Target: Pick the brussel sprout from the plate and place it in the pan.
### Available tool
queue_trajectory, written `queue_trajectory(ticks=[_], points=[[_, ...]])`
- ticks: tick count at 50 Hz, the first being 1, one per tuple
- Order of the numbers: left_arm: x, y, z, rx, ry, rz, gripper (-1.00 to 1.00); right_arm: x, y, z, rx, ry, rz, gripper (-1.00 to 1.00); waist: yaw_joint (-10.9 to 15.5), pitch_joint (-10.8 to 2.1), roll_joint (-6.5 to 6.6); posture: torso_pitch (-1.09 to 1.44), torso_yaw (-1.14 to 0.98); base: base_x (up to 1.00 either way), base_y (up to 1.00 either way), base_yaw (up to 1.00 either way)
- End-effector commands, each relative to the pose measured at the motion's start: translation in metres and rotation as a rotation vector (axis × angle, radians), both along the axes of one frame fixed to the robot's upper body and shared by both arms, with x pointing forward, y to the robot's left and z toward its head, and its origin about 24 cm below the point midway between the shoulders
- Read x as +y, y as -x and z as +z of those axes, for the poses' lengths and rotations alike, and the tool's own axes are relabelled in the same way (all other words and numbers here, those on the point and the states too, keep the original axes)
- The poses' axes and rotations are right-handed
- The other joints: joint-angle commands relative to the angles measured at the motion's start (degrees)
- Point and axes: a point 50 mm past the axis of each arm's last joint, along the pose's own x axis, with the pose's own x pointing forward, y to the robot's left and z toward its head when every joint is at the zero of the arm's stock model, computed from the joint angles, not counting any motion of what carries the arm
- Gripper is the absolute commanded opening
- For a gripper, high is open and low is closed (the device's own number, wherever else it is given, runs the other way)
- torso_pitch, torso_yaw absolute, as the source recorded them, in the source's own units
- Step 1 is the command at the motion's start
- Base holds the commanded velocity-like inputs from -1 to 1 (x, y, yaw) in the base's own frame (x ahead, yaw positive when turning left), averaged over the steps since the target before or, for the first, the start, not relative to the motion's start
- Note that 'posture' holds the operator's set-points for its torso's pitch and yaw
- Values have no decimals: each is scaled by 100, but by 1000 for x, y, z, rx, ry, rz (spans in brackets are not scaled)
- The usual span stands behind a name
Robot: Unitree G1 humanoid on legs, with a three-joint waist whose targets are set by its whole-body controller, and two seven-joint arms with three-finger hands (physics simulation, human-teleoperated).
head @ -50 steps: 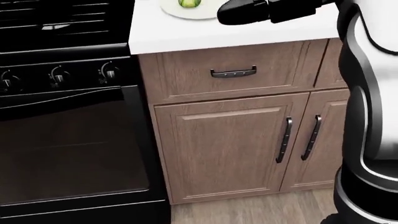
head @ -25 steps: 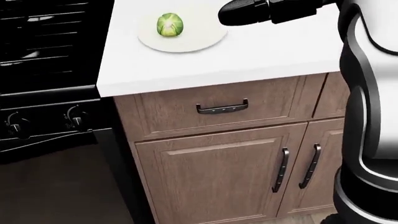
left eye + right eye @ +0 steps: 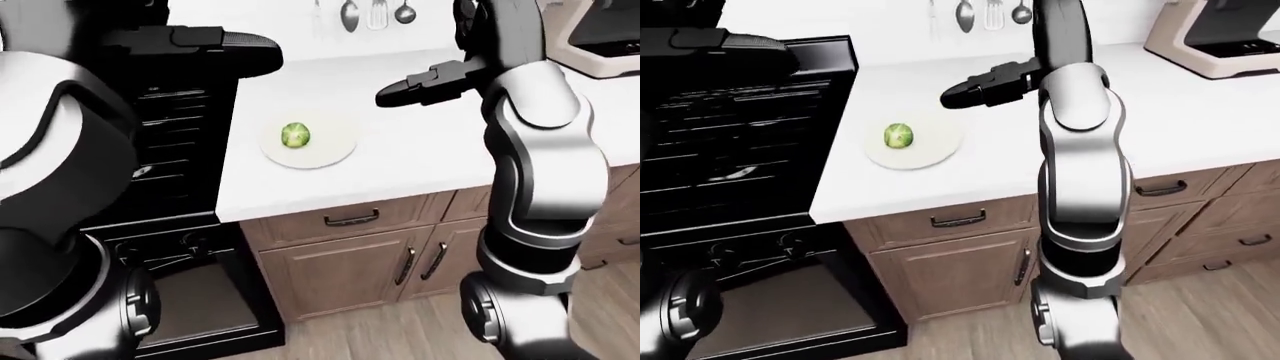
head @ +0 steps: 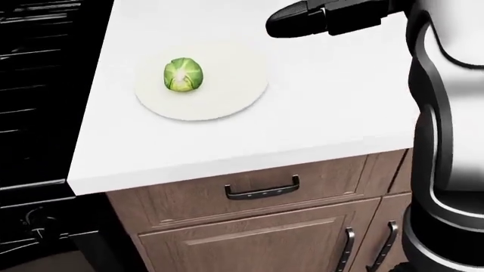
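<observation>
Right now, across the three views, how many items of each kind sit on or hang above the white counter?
Brussel sprout: 1
Plate: 1
Hanging utensils: 4
Beige countertop appliance: 1
Total: 7
No pan can be made out; the stove is too dark to tell.

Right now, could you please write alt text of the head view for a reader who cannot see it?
A green brussel sprout sits on a white plate on a white counter, with the robot's black right hand above the counter to the plate's upper right. A black stove fills the left edge; wooden drawers run below.
</observation>
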Motion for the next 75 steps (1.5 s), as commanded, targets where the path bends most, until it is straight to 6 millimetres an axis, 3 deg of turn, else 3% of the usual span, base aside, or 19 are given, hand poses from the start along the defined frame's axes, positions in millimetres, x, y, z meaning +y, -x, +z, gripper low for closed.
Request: queue_trajectory(ticks=[1,4,6,8,14,17,21,22,29,32,34,35,36,42,45,47,48,54,75], points=[[6,7,12,-75,33,26,100,6,10,19,-108,15,27,100,28,-145,-16,0,0,13,0,0],[6,7,13,-76,34,26,100,6,11,19,-115,15,28,100,-42,32,60,0,0,0,0,0],[6,8,13,-77,35,28,100,6,11,19,-114,13,26,100,-62,-37,335,0,0,0,0,0],[6,8,13,-78,35,28,100,5,11,19,-114,12,25,100,-101,-19,244,0,0,0,0,0],[6,9,13,-80,34,27,100,6,11,19,-113,9,24,100,-102,-52,280,0,0,0,0,0],[6,8,13,-79,34,27,100,7,12,19,-116,17,24,100,-62,-57,173,0,0,0,0,0],[5,9,13,-79,34,27,100,5,12,19,-122,33,3,100,-69,-106,170,0,0,0,0,0],[5,9,13,-79,33,27,100,6,12,18,-121,36,3,100,-24,-217,173,0,0,0,0,16],[5,9,13,-79,35,27,100,6,11,17,-120,44,5,100,75,-113,48,0,0,0,0,40],[6,9,13,-79,36,28,100,7,11,17,-118,42,8,100,84,-145,205,0,0,0,0,58],[6,9,13,-80,36,27,100,7,11,16,-118,43,7,100,126,-102,466,0,0,0,0,58],[6,9,13,-79,36,28,100,7,10,17,-115,46,3,100,109,-118,337,0,0,0,0,48],[6,9,13,-80,35,27,100,7,10,16,-111,50,3,100,-28,-111,490,0,0,0,10,0],[6,8,13,-81,36,29,100,6,9,15,-106,54,-4,100,-44,205,284,0,0,0,0,0],[6,8,13,-80,35,30,100,6,9,15,-105,53,-7,100,-8,170,103,0,0,0,0,0],[6,9,13,-81,36,30,100,6,9,15,-103,53,-7,100,76,10,-188,0,0,0,0,0],[6,9,13,-81,36,31,100,6,9,15,-102,54,-7,100,52,85,11,0,0,0,0,0],[6,9,13,-81,36,31,100,9,8,12,-87,65,4,100,-52,-42,262,0,0,0,0,0],[8,12,15,-81,39,34,100,27,2,-5,-28,108,71,100,-109,-103,221,0,0,0,0,0]])
